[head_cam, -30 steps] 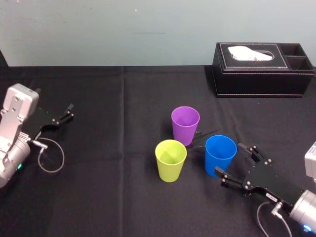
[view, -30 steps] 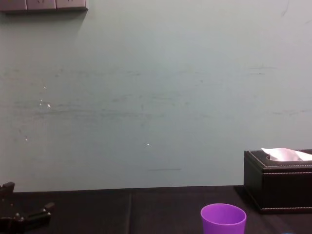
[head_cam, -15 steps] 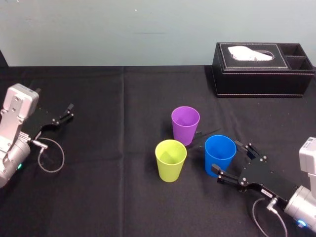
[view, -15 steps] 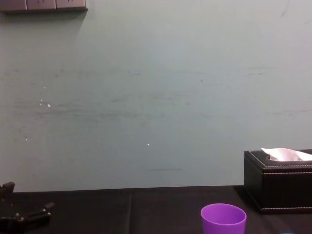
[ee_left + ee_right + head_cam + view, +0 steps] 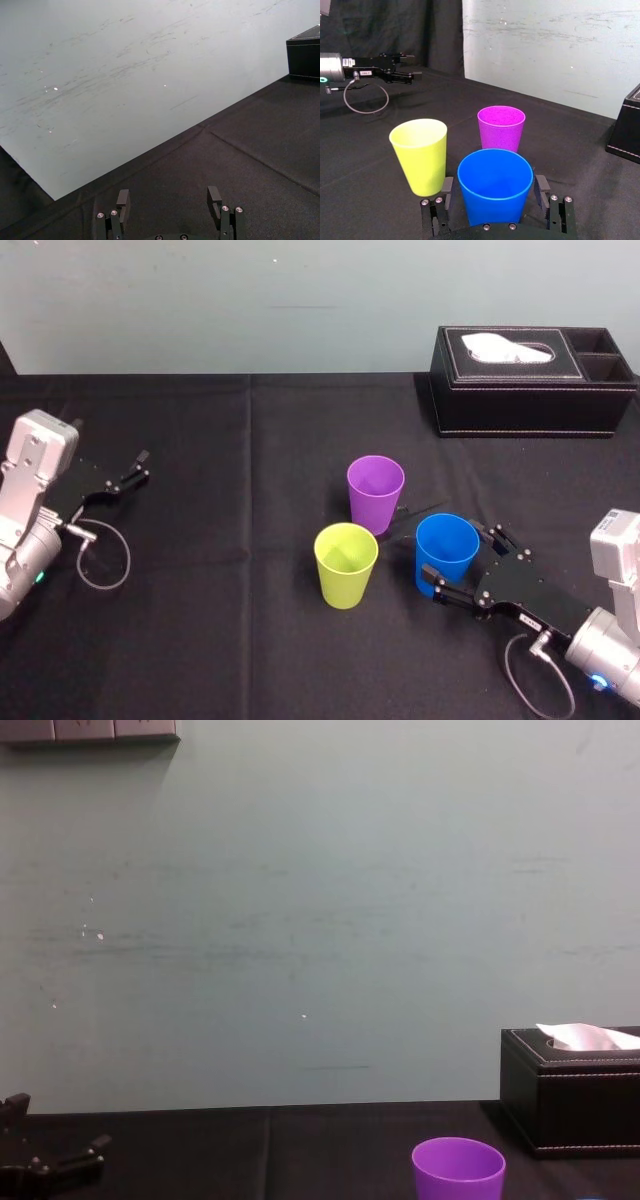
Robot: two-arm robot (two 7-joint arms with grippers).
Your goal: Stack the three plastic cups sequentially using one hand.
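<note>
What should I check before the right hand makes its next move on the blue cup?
1. The blue cup sits between the right hand fingers: ok, one finger on each side.
2. Grip closed on the blue cup: not ok, the hand is open and gaps show at both sides.
3. The purple cup, the yellow-green cup and the blue cup stand upright: ok.
4. Purple and yellow-green cups empty for stacking: ok.
5. Yellow-green cup apart from the nearer finger: ok, though close.
6. The left hand parked far to the left of the cups: ok.
</note>
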